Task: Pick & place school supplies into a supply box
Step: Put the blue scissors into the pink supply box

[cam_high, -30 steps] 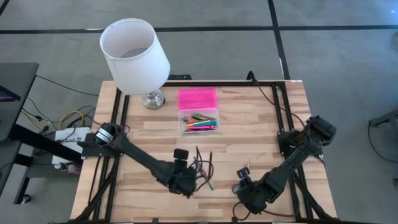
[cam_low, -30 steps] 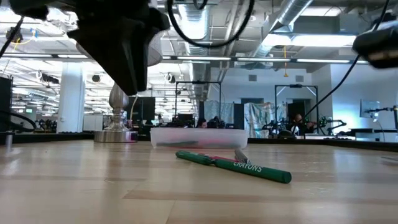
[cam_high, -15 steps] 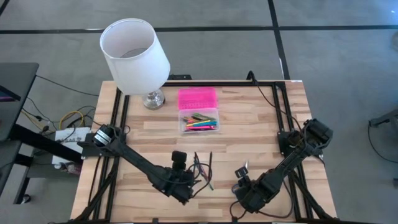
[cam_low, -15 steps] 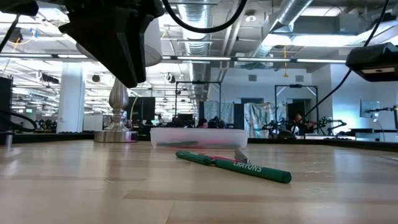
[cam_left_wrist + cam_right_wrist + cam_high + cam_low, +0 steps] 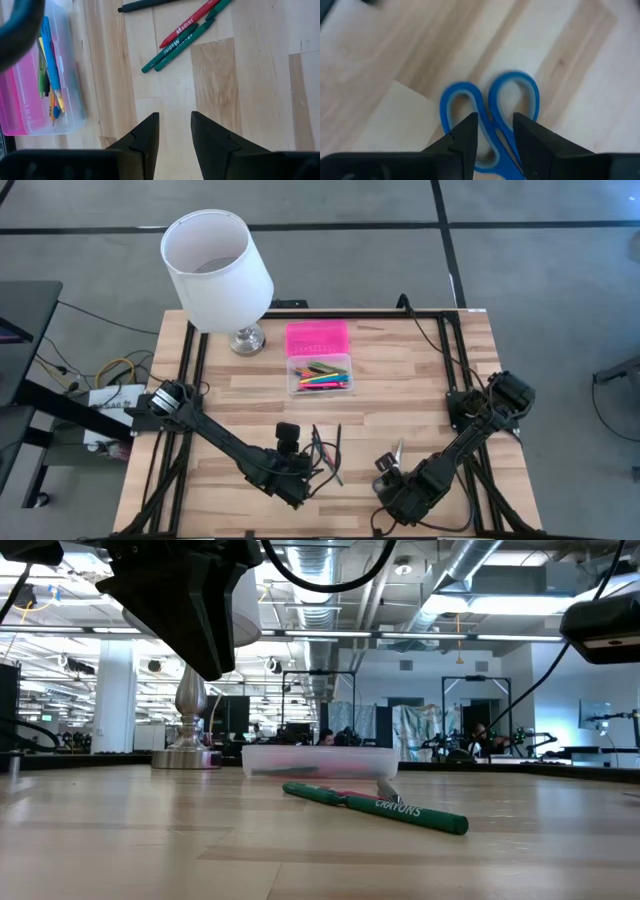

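Observation:
Several loose pens (image 5: 325, 448) lie on the wooden table; black, red (image 5: 190, 25) and green ones (image 5: 177, 45) show in the left wrist view. My left gripper (image 5: 305, 473) hovers open just near of them, fingers (image 5: 145, 135) empty. The supply box (image 5: 320, 375), clear with its pink lid (image 5: 317, 338) folded back, holds several pencils. Blue-handled scissors (image 5: 490, 107) lie flat under my right gripper (image 5: 392, 472), which is open, with one finger on either side of them. My right gripper points down at the scissors, one finger (image 5: 465, 132) on each side of the spot where the two blue handle loops join (image 5: 492, 132). The scissors lie flat on the table. Whether the fingers touch them I cannot tell.
A lamp with a white shade (image 5: 215, 260) and a metal foot (image 5: 245, 338) stands at the far left, beside the box. A green pen (image 5: 375, 805) lies nearest the front edge. Black frame rails (image 5: 455, 360) run along both sides of the table.
My right gripper has rolled a little about its own pointing line above the scissors, and my left wrist has turned slightly toward the table's left. The pens, scissors and box have stayed where they were.

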Tool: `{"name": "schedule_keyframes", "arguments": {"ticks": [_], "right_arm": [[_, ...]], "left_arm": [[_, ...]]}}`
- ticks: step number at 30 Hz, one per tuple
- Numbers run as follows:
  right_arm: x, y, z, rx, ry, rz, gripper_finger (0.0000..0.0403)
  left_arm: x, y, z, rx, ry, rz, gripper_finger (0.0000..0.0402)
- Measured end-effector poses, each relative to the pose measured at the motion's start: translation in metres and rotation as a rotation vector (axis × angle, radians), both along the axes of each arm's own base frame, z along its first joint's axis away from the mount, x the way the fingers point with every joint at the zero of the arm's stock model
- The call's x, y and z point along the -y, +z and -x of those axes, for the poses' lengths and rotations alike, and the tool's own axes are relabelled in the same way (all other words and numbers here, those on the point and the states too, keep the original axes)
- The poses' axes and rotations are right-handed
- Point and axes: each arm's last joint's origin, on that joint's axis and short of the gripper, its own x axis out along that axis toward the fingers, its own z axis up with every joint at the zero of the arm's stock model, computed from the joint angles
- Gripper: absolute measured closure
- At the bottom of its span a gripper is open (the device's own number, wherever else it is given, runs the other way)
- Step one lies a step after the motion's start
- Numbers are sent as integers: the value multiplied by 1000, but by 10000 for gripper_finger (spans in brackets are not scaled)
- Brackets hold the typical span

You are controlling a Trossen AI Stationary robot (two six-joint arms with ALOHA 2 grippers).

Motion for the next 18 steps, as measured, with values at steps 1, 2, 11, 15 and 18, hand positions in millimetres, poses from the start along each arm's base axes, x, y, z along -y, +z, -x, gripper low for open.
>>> {"name": "schedule_keyframes", "arguments": {"ticks": [1,2,11,15,18], "right_arm": [[-1,0,-1,8,14,-5,285],[-2,1,-1,16,28,-11,285],[-1,-9,-5,-3,75,-7,285],[1,-12,-7,-15,66,-4,285],[6,-13,-12,-24,15,-12,285]], "left_arm": [[0,0,0,1,0,-1,294],[0,0,0,2,2,-2,294],[2,0,1,5,4,0,294],[3,0,2,7,4,-2,294],[4,0,3,10,11,1,294]]}}
